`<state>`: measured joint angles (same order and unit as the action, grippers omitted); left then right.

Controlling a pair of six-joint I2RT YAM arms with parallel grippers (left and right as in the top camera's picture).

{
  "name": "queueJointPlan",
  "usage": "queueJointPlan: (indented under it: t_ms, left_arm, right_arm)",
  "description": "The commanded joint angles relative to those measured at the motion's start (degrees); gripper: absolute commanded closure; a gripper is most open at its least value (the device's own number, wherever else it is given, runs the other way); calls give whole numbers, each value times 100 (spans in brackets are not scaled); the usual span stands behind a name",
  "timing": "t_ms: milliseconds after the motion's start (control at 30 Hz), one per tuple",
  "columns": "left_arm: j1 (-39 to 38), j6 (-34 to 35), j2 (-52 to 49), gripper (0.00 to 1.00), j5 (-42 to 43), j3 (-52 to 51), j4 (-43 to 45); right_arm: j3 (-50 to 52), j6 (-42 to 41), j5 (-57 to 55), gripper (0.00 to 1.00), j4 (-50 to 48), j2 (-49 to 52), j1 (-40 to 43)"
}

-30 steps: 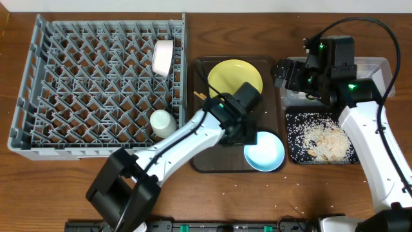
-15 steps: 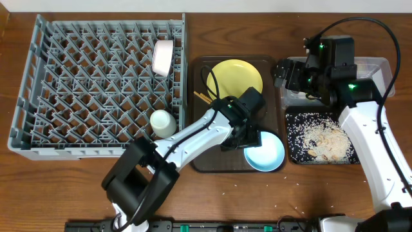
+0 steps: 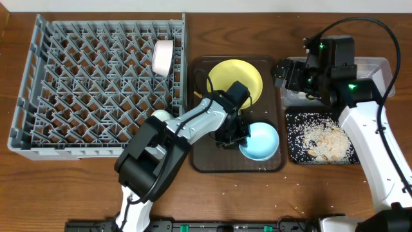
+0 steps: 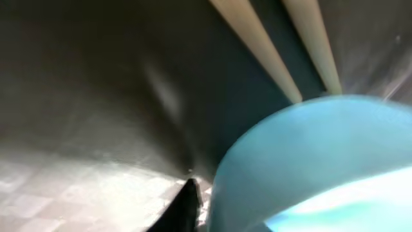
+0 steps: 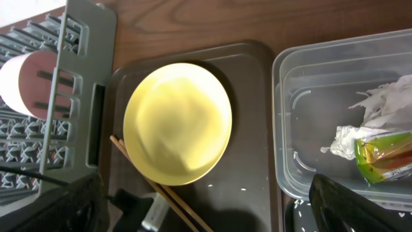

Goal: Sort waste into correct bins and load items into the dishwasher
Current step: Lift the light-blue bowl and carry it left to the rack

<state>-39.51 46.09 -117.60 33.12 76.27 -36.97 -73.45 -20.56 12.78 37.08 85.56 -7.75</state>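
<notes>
Serving tray [image 3: 212,161]: plate [image 3: 241,74] on its rear half, bowl [image 3: 261,142] at its front right, dish rack [image 3: 96,84] left, tub [image 3: 376,67] and shallow tray [image 3: 290,154] right.

A brown wooden counter [image 3: 96,187] with a fine lengthwise grain fills nearly the whole overhead view, from 9 o'clock across to 3 o'clock. At 12 o'clock its far edge meets a narrow pale strip [image 3: 257,4], too thin to tell whether it is wall or floor. The light is soft and even, throwing only faint shadows on the wood.
</notes>
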Motion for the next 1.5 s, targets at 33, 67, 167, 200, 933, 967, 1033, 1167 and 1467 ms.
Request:
queueJointPlan:
  t_ms: [33,67,167,200,933,967,1033,1167,1467]
  left_arm:
    - [-2,-79,-35,92,184,2,-9]
    - [-2,-79,-13,92,184,2,-9]
    - [-4,-118,107,92,186,2,-26]
    - [-4,-170,258,93,184,2,-46]
    - [52,-1906,2693,93,-6463,2,-1054]
    - [103,-2035,2686,93,-6743,2,-1032]
    - [197,-2175,2682,93,-7136,2,-994]
    - [520,-2769,2682,92,-8188,2,-774]
    - [977,-2870,2535,93,-10526,0,-511]
  right_arm:
    - [-68,0,-55,1,2,-11,-15]
    - [-68,0,-55,1,2,-11,-15]
    - [-68,0,-55,1,2,-11,-15]
    - [-68,0,-52,1,2,-11,-15]
    - [-68,0,-55,1,2,-11,-15]
    - [-68,0,-55,1,2,-11,-15]
    - [-68,0,-52,1,2,-11,-15]
    - [-68,0,-55,1,2,-11,-15]
    - [-68,0,-55,1,2,-11,-15]
